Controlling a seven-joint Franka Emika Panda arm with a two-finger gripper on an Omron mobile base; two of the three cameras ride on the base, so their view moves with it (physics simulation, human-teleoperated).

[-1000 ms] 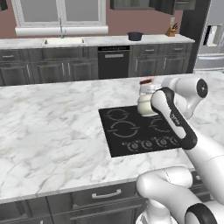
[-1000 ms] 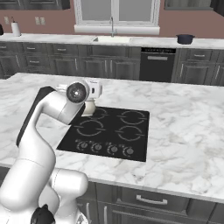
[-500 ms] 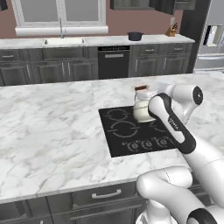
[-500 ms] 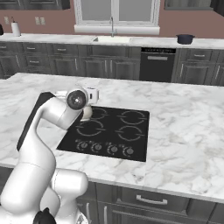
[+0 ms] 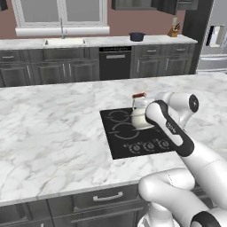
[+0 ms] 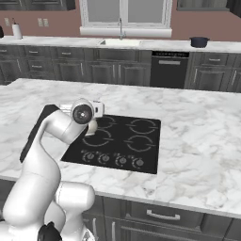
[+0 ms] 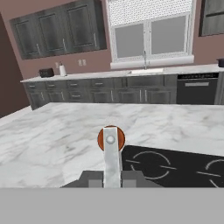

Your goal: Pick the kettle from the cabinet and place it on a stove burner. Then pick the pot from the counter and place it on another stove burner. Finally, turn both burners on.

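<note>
My gripper [image 7: 112,180] is shut on the kettle's arched handle [image 7: 111,153], whose reddish-brown wooden top [image 7: 111,138] stands just ahead of the fingertips. The cream-white kettle [image 5: 140,117] hangs upright over the left half of the black cooktop [image 5: 120,146], beside its grey burner rings [image 5: 118,116]; my arm hides its right side. From the right base view only a slice of the kettle [image 6: 92,127] shows behind my wrist. Whether it touches the glass I cannot tell. The dark pot [image 5: 137,36] stands on the back counter [image 5: 155,41], also the pot [image 6: 199,42], beneath a dark wall cabinet [image 5: 133,3].
The cooktop's knobs [image 6: 113,159] run along its near edge. White marble island top [image 5: 53,128] spreads to all sides of it. A sink with faucet [image 5: 62,39] and a black dishwasher [image 5: 115,64] line the back wall. A fridge [image 5: 215,40] stands at the far right.
The kettle has come down and slightly left toward the cooktop, still in my shut gripper. The arm has lowered with it.
</note>
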